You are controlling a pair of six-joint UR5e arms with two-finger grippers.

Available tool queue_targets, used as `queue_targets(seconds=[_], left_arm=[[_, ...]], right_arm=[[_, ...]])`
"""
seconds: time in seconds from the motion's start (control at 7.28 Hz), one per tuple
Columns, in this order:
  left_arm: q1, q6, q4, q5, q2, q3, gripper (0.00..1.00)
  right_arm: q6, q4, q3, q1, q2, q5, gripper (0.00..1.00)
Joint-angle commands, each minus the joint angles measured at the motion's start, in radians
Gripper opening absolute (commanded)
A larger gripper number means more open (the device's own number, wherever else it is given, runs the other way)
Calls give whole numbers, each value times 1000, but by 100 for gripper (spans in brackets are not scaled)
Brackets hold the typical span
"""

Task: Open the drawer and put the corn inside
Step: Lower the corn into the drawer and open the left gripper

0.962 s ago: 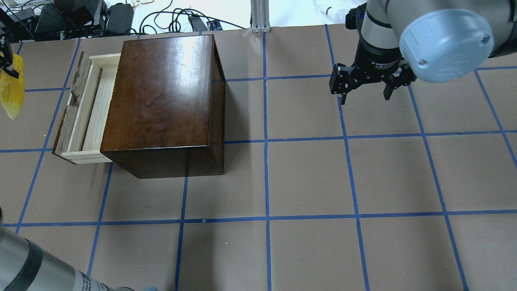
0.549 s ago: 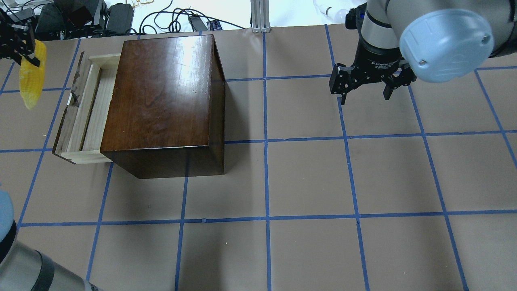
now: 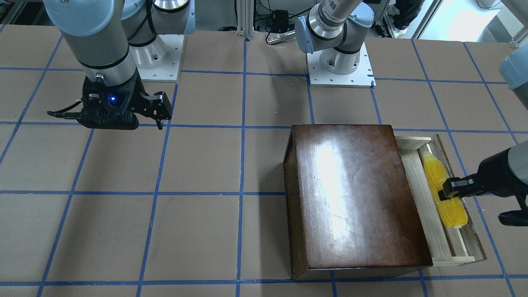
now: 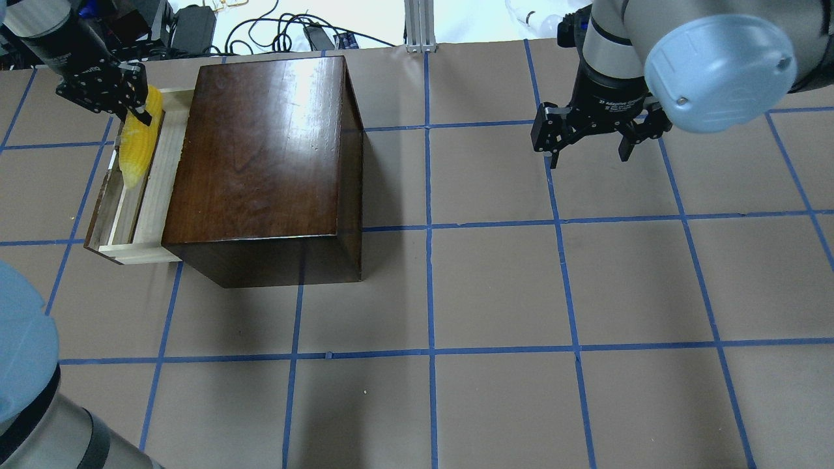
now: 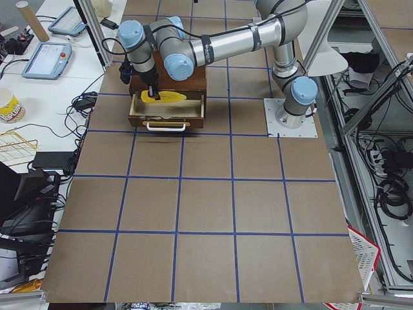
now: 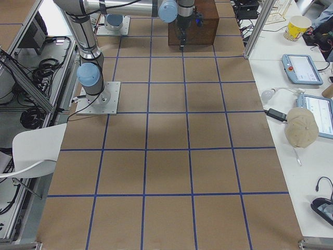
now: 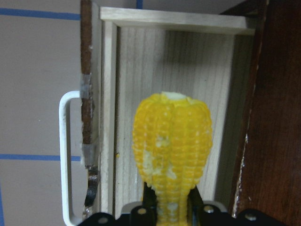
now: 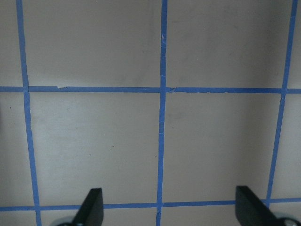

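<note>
While the drawer [image 4: 140,251] is pulled out of the left side of the dark brown box [image 4: 260,150], the left gripper [image 4: 139,109] holds the yellow corn [image 4: 138,146] right over it. The two black fingers [image 7: 149,203] squeeze the middle of the corn [image 7: 171,141], one on each side. The fat end points at the far end of the drawer [image 7: 108,94]. The corn lies along the drawer, between its dark front panel and the box. I cannot tell if the corn touches the pale wood floor or hangs just above it. A thin white handle [image 7: 63,155] sticks out from the front panel.

The box sits on the far left part of the brown table [image 4: 495,280], which has blue tape lines in squares. In the view from across the table, the corn [image 3: 453,212] shows bright above the drawer [image 3: 451,260], beside the shiny box top [image 3: 354,194].

The right gripper [image 4: 589,156] hangs over the far right part of the table, well apart from the box. Its fingers [image 8: 91,209] are spread wide and hold nothing.
</note>
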Motion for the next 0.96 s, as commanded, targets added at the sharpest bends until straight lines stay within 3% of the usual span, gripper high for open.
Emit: queue_targets(seconds=[0.0, 0.41, 0.55, 0.69, 0.82], left_arm=[[-1, 72, 85, -20, -27, -48, 0], [6, 70, 93, -17, -43, -86, 3], [8, 73, 102, -16, -46, -89, 31], [8, 72, 117, -19, -44, -89, 99], [11, 70, 116, -11, -41, -89, 100]], right_arm=[[0, 0, 0, 0, 0, -1, 100], [0, 1, 0, 0, 0, -1, 100], [0, 0, 0, 0, 0, -1, 100], [0, 0, 0, 0, 0, -1, 100], [0, 0, 0, 0, 0, -1, 100]])
